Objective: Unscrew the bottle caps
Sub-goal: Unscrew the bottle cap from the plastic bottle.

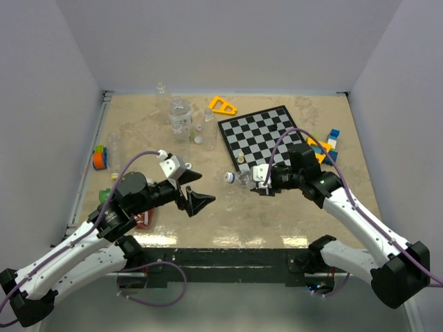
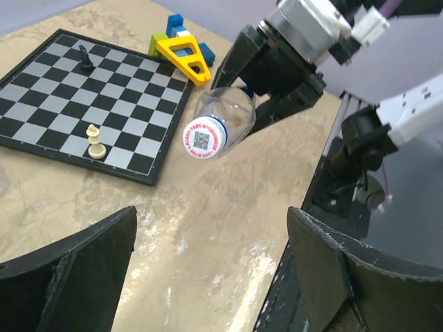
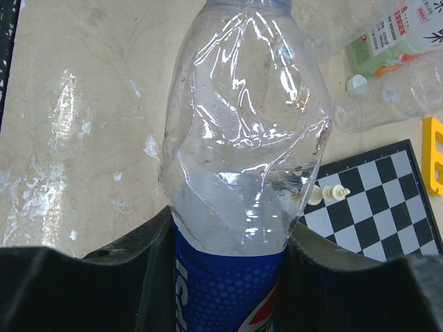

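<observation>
My right fingers [image 3: 76, 290] clamp the blue-label bottle [image 3: 242, 152]; left fingers [image 2: 76, 277] gape off its cap [image 2: 205, 137]. Crumpled bottle could twist loose.

The left gripper [image 2: 211, 214] has its dark fingers [image 2: 76, 277] spread wide at the bottom edge. Beyond them the right gripper [image 2: 257, 93] clamps a clear bottle [image 2: 232, 114] above the table [image 2: 208, 263]. Its white cap [image 2: 205, 138], printed with a code, faces the camera. A white chess piece [image 2: 95, 142] and a black chess piece [image 2: 84, 59] stand on the chessboard [image 2: 41, 97]. A yellow triangle [image 2: 183, 59] lies against blue and green blocks [image 2: 173, 31].
</observation>
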Controlling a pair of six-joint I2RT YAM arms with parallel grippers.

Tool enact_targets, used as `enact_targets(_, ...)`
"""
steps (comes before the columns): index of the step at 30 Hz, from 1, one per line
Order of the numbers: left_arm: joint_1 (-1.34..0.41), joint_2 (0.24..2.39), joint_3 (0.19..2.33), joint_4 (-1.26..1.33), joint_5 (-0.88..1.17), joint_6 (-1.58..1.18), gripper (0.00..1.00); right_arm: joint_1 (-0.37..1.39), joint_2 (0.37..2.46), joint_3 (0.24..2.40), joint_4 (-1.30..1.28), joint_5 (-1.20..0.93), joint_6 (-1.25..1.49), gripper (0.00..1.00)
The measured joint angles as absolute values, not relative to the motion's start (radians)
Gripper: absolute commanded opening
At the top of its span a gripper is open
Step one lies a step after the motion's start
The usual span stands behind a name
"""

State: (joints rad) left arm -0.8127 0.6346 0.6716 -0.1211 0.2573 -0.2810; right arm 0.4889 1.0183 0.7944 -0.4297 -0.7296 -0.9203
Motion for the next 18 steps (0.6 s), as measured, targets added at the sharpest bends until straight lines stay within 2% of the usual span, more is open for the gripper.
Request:
enact_targets(6, -0.813, 0.637, 0.669, -0.126, 0.348, -0.113, 0.89, 0.489, 1.018, 0.792, -0.451, -0.749, -0.963, 0.15)
enact_targets(18, -0.813, 0.784, 0.623, 0.056, 0.529, 0.153, 0.66, 0.489, 1.009, 0.777, -0.472, -0.781, -1.022, 0.15)
